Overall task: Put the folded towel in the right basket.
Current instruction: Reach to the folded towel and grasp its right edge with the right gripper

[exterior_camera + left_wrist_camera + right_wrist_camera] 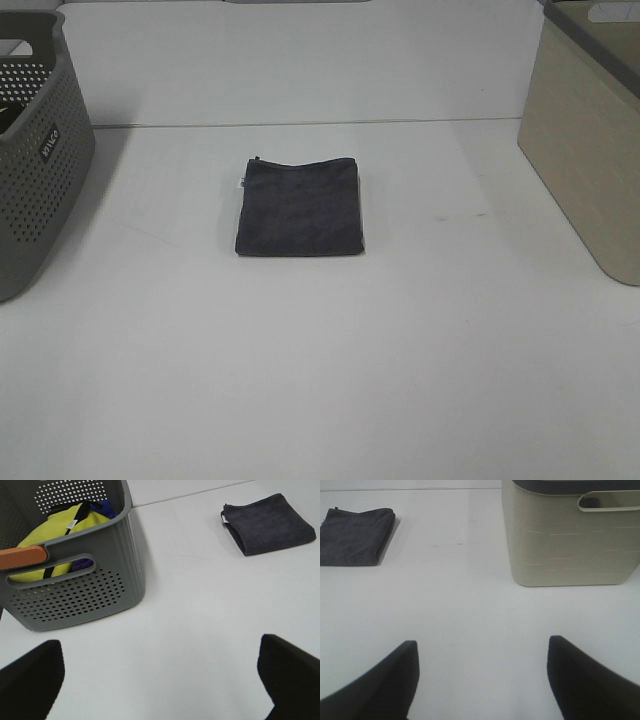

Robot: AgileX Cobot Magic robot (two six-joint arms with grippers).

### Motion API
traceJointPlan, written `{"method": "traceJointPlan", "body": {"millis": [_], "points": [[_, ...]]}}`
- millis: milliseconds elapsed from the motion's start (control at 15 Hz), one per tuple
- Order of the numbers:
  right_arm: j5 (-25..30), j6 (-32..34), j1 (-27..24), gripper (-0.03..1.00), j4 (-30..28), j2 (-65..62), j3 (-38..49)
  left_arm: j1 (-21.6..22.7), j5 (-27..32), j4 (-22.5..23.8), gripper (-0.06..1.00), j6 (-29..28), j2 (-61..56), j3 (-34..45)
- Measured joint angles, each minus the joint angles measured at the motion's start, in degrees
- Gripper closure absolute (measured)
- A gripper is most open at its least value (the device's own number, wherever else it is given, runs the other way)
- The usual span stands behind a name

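Note:
A dark grey folded towel (300, 206) lies flat in the middle of the white table; it also shows in the left wrist view (268, 523) and the right wrist view (356, 536). The beige right basket (590, 130) stands at the right edge and shows in the right wrist view (570, 535). Neither gripper shows in the exterior high view. My left gripper (160, 680) is open and empty, far from the towel. My right gripper (480, 680) is open and empty, in front of the beige basket.
A grey perforated basket (35, 150) stands at the left edge; in the left wrist view (75, 580) it holds yellow and blue cloths. The white table (320, 380) stretches between the baskets.

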Motion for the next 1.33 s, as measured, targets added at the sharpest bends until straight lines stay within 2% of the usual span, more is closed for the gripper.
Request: {"method": "traceJointPlan", "body": {"millis": [1333], "points": [[0.0,0.0,0.0,0.29,0.0,0.0,0.0,0.0,0.0,0.0,-0.04,0.0,0.0,0.0]]}}
